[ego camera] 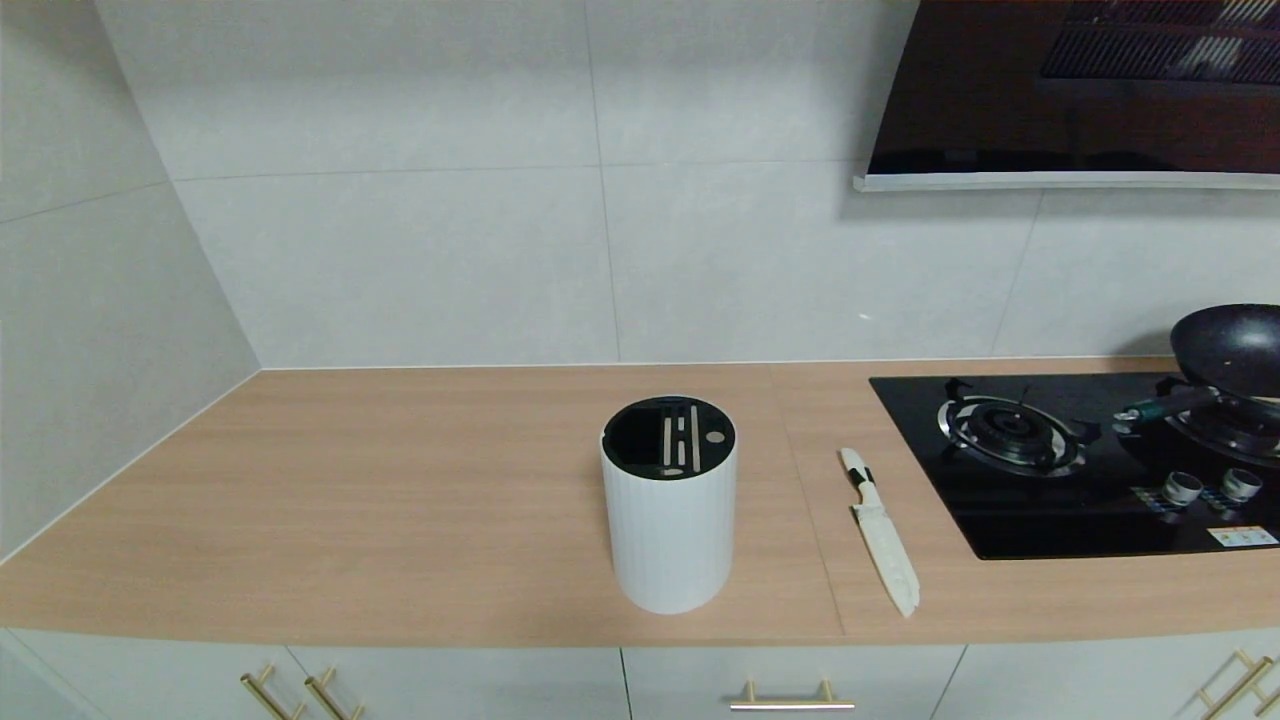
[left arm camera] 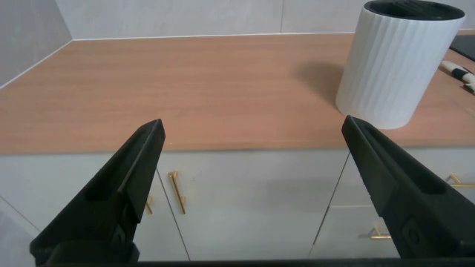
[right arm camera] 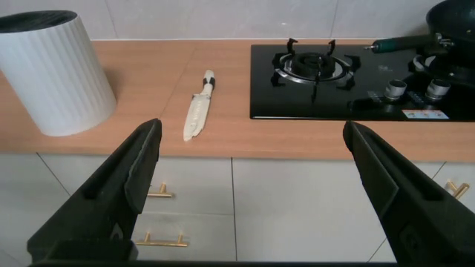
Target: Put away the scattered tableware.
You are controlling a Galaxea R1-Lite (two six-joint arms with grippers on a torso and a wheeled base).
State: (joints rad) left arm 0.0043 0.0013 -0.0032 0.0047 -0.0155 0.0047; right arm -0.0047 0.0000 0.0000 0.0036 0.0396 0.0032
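Knife (right arm camera: 199, 113) lies beyond right gripper (right arm camera: 251, 127).

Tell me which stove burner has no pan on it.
The burner nearer the knife, which stands bare. The other burner, farther right, carries the black wok.

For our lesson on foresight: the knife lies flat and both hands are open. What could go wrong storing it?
The knife lies flat on the countertop near its front edge; a clumsy pinch might nudge it off. The knife block has narrow slots; a tilted blade could miss and tip it.
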